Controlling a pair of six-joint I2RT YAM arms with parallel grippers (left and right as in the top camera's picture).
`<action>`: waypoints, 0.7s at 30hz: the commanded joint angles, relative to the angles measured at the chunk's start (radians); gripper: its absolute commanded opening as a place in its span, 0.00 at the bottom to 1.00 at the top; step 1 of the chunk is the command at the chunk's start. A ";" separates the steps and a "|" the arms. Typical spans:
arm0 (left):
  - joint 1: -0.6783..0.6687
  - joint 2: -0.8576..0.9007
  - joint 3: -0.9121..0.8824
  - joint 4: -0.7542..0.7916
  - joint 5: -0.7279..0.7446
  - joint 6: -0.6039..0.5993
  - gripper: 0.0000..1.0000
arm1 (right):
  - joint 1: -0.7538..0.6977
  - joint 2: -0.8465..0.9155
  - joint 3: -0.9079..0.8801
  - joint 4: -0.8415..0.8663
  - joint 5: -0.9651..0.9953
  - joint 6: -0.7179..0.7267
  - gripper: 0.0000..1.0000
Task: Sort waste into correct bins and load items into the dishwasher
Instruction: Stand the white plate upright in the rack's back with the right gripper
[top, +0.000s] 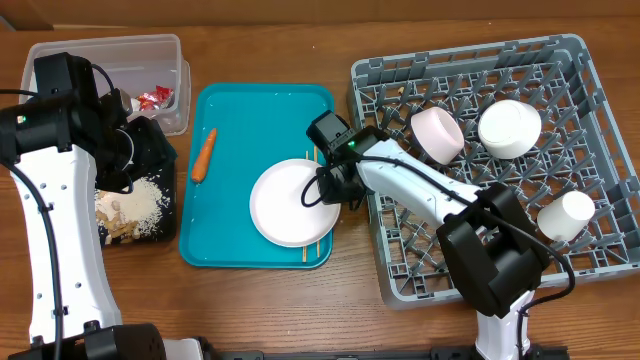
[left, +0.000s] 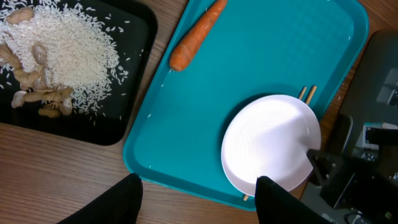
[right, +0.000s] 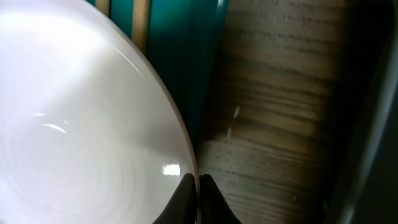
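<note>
The round white plate (top: 290, 203) lies on the teal tray (top: 250, 110), over two wooden chopsticks (left: 307, 93). My right gripper (right: 198, 180) is shut on the plate's right rim, one finger on each side of the edge. An orange carrot (top: 204, 154) lies at the teal tray's left. The left gripper (left: 199, 182) hangs open and holds nothing, raised near the black tray (left: 93, 127). That tray holds rice (left: 74, 56) and tan shells (left: 43, 96). Two bowls (top: 438, 134) (top: 509, 128) and a cup (top: 565, 215) sit in the grey dish rack (top: 365, 75).
A clear tub (top: 105, 50) at the back left holds a red wrapper (top: 155, 98). A strip of bare wood (right: 273, 124) separates the teal tray from the rack. My right arm (top: 420, 185) reaches across the rack's left side.
</note>
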 joint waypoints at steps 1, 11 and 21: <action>-0.007 0.003 -0.007 0.003 -0.005 0.019 0.61 | -0.023 -0.069 0.082 -0.050 0.074 -0.002 0.04; -0.007 0.003 -0.007 0.013 -0.005 0.020 0.61 | -0.158 -0.399 0.177 -0.177 0.581 -0.007 0.04; -0.007 0.003 -0.007 0.017 -0.005 0.023 0.61 | -0.456 -0.443 0.172 -0.183 1.270 0.105 0.04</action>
